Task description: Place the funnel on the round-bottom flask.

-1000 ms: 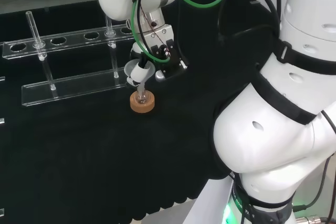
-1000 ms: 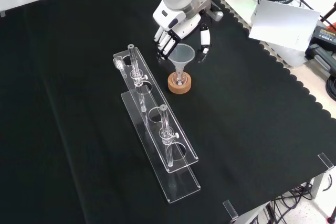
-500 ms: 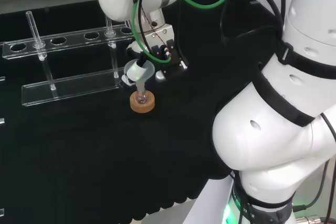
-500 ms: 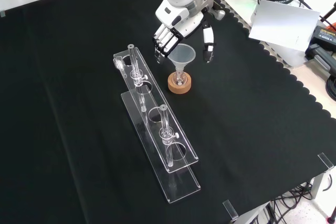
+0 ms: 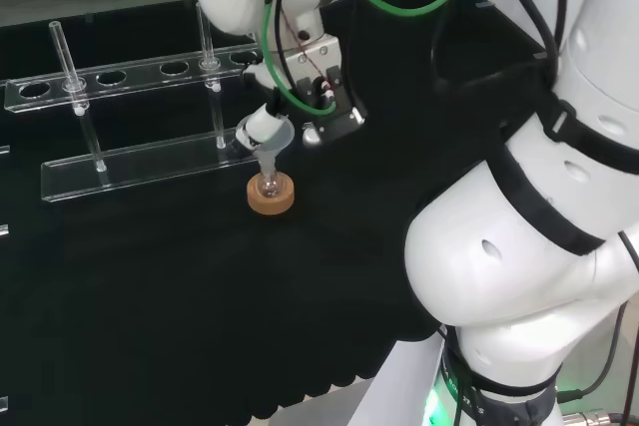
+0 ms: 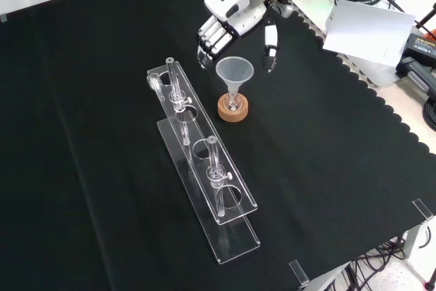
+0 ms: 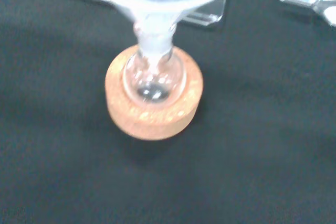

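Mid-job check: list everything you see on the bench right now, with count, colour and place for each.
funnel: one, clear, standing stem-down in the neck of the flask, free of the hand
round-bottom flask: one, clear glass, seated in the cork ring
cork ring: one, tan, on the cloth just right of the rack in the front view
test-tube rack: one, clear plastic, long, lying left of the cork ring in the front view
glass tubes: two plainly seen, clear, upright in the rack
black cloth: one, covering the bench
hand: one, black and white, fingers open, above and beyond the funnel in the front view
arm links: white, at the head view's right
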{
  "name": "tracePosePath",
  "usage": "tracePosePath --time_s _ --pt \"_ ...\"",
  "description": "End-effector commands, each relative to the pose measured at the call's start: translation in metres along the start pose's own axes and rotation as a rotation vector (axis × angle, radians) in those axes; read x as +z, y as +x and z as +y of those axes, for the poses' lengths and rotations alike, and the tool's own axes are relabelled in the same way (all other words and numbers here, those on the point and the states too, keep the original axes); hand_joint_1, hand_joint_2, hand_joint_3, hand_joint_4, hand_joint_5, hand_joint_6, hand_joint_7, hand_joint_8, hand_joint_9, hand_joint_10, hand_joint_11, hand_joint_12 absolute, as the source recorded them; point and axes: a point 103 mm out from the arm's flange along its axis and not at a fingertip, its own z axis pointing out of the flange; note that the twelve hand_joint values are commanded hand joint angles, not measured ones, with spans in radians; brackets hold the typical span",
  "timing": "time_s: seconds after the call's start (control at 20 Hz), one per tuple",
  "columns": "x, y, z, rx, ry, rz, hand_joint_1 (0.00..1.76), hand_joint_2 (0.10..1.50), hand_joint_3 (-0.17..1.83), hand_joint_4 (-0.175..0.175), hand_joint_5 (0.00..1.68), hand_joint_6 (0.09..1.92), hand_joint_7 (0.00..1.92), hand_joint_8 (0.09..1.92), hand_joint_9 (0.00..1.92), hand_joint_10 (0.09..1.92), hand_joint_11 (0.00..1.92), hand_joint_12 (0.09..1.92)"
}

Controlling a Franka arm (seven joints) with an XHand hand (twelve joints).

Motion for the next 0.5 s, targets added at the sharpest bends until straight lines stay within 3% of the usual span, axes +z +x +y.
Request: tracePosePath --time_s 0.05,0.5 --pt "-0.022 -0.032 -0.017 0.036 -0.050 0.032 0.45 0.70 0.12 -0.031 0.25 0.09 0.01 0.57 0.20 0.76 0.12 1.45" --pt "-0.041 -0.078 -0.032 0.065 -0.100 0.070 0.48 0.72 0.13 -0.031 0.29 0.09 0.05 0.63 0.28 0.73 0.15 1.43"
